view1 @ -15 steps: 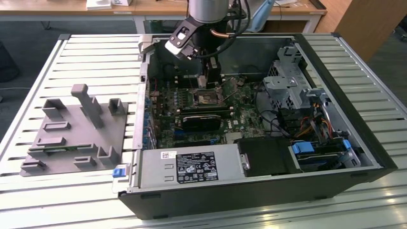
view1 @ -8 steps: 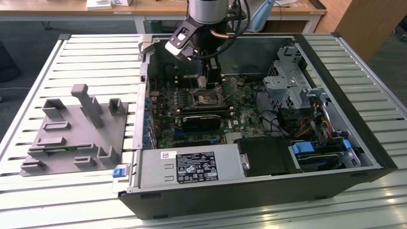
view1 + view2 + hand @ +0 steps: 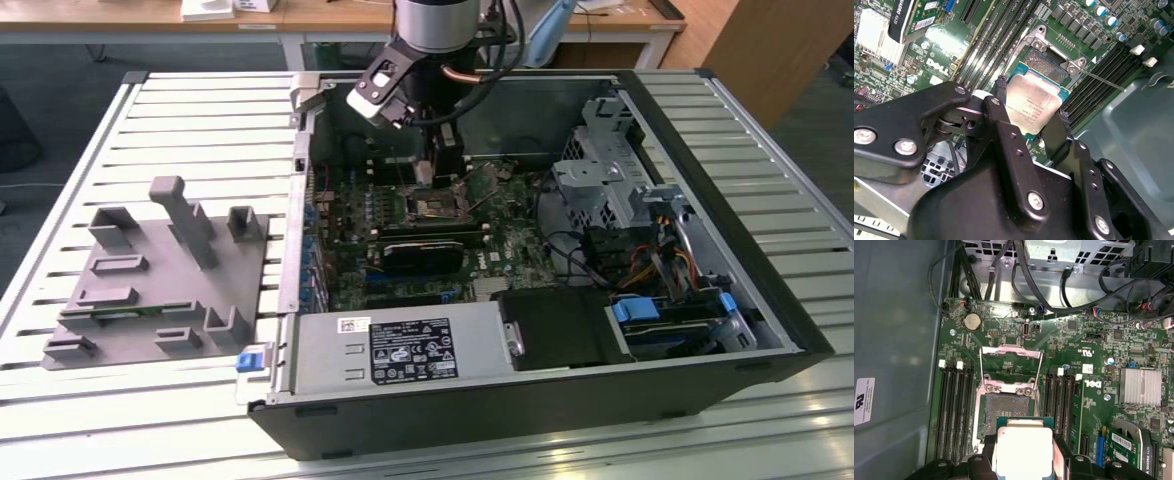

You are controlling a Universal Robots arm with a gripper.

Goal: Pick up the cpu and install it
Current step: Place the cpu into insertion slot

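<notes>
My gripper (image 3: 1031, 106) is shut on the cpu (image 3: 1033, 100), a flat square chip with a silvery top and a green rim, clamped by two opposite edges between black fingers (image 3: 999, 112). The cpu (image 3: 1021, 447) hangs slightly above the open motherboard socket (image 3: 1001, 410), partly overlapping its near edge. The socket's metal frame (image 3: 1011, 360) is flipped up and open. In the exterior view the gripper (image 3: 445, 172) reaches down into the open computer case (image 3: 747, 300), just behind the socket (image 3: 434, 207).
Rows of memory slots (image 3: 956, 410) flank the socket. A graphics card (image 3: 420, 255), cables (image 3: 587, 255) and drive bays (image 3: 614, 170) crowd the case. A grey plastic fixture with upright posts (image 3: 154, 290) lies on the slatted table at the exterior view's left.
</notes>
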